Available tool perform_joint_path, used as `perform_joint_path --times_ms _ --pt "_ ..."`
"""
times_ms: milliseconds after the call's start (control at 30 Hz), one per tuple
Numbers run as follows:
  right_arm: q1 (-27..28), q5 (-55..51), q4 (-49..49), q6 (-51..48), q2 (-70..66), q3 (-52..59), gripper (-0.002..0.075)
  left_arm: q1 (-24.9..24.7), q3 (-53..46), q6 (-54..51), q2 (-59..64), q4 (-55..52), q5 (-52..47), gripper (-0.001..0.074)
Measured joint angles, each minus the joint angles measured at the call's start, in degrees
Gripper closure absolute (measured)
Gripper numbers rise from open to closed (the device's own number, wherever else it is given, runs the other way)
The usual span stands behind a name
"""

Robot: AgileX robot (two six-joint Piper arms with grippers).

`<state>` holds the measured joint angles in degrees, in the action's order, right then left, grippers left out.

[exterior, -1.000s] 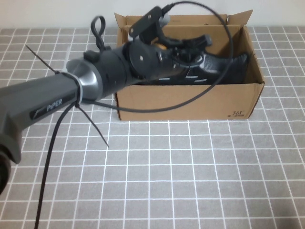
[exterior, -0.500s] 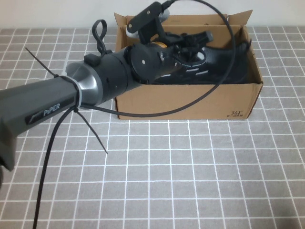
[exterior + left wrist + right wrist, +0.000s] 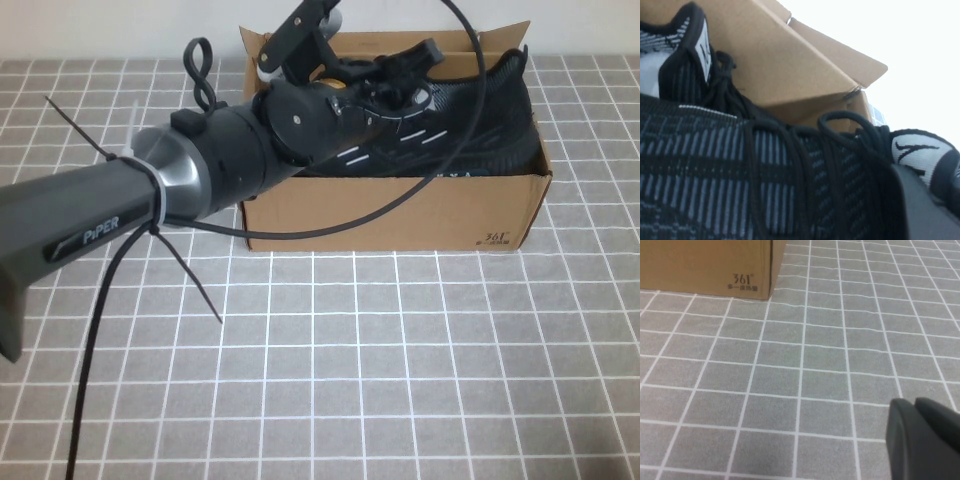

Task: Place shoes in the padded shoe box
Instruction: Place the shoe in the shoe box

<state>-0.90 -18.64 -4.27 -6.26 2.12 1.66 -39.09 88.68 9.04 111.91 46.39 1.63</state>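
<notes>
Table (image 3: 400, 380): grey covering ruled into squares by thin white lines, filling the whole near and middle ground in my high view.
Table, right wrist view: the same grey squares and white lines (image 3: 805, 355), running on in every direction.
Grid lines: straight and evenly spaced, crossing at right angles.
Wall (image 3: 120, 30): a plain pale band along the far edge of my table, seen from above.
Wall meets table: in a straight line across the far side.
Background, left wrist view: a bright white, featureless area (image 3: 910, 45).
</notes>
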Motion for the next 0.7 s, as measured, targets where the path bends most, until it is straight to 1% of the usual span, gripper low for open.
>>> perform_joint_path --times_ms 133,333,433,500,567,633,700 --pt "0.00 0.00 0.00 0.00 0.00 0.00 0.0732 0.00 0.00 -0.72 0.74 0.38 0.00 0.0725" --pt "0.00 0.00 0.00 0.00 0.00 0.00 0.0732 0.00 0.00 -4.81 1.13 0.51 -2.87 0.0725" --pt "0.00 0.00 0.00 0.00 0.00 0.00 0.0732 0.00 0.00 -5.34 1.42 0.51 -3.38 0.0702" --pt "0.00 0.00 0.00 0.00 0.00 0.00 0.0732 0.00 0.00 -5.34 1.51 0.51 -3.94 0.0652" --pt "0.00 0.00 0.00 0.00 0.00 0.00 0.0732 0.00 0.00 -5.34 1.51 0.51 -3.92 0.0573" --pt "0.00 0.00 0.00 0.00 0.00 0.00 0.0733 0.12 0.00 -5.46 1.51 0.51 -4.08 0.0469" --pt "0.00 0.00 0.00 0.00 0.00 0.00 0.0732 0.74 0.00 -5.56 1.51 0.51 -5.26 0.0387"
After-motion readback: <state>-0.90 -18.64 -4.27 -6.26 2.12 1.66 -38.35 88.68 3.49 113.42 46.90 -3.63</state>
